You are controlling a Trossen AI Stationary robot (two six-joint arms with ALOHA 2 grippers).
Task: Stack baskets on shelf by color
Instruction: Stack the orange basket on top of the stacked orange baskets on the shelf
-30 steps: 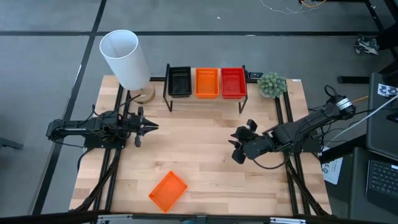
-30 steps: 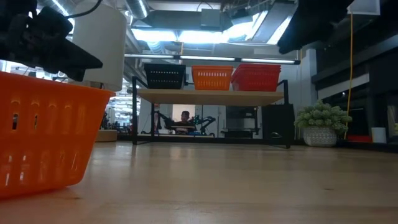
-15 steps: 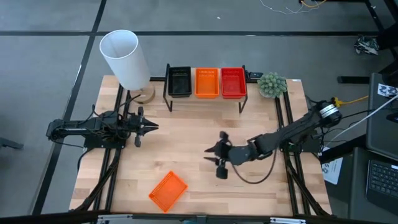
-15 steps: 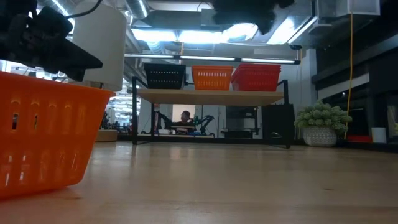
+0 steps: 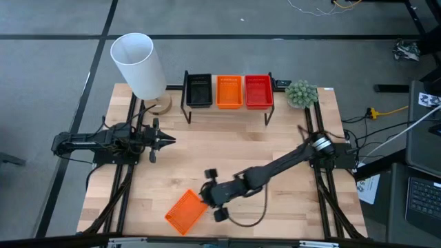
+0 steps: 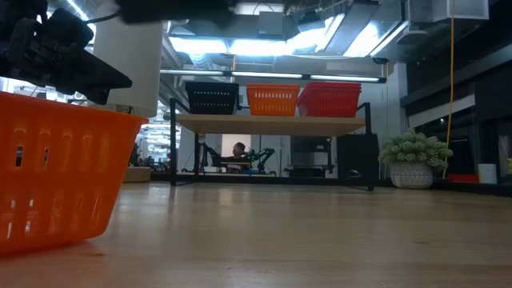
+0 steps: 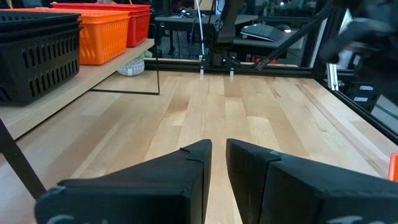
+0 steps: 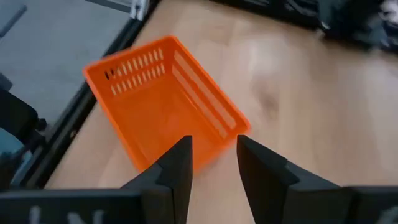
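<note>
Loose orange basket (image 5: 186,211): lies alone at the near edge of the counter (image 5: 227,155), turned at an angle to the counter's sides, open side up and nothing in it; in the low view it fills the near left corner.
Right hand (image 5: 214,195): reached far across to the near side of the counter, just beside the loose orange basket's corner; its fingers (image 8: 177,167) stand apart with a clear gap, straddling the basket's near rim in the right wrist view, and hold nothing; whether they touch the rim cannot be told.
Left hand (image 5: 165,140): waits over the left part of the counter, well apart from the loose basket, pointing toward the middle; its fingers (image 7: 193,165) stand nearly together with only a narrow slit, and nothing is held.
Shelf (image 5: 227,109): at the far edge of the counter, carrying three stacks side by side.
Black baskets (image 5: 199,90): left end of the shelf.
Orange baskets (image 5: 229,91): middle of the shelf, between the other two.
Red baskets (image 5: 258,91): right end of the shelf.
White lamp (image 5: 140,66): far left corner, beside the shelf.
Potted plant (image 5: 301,94): far right corner, just beside the shelf's right end.
</note>
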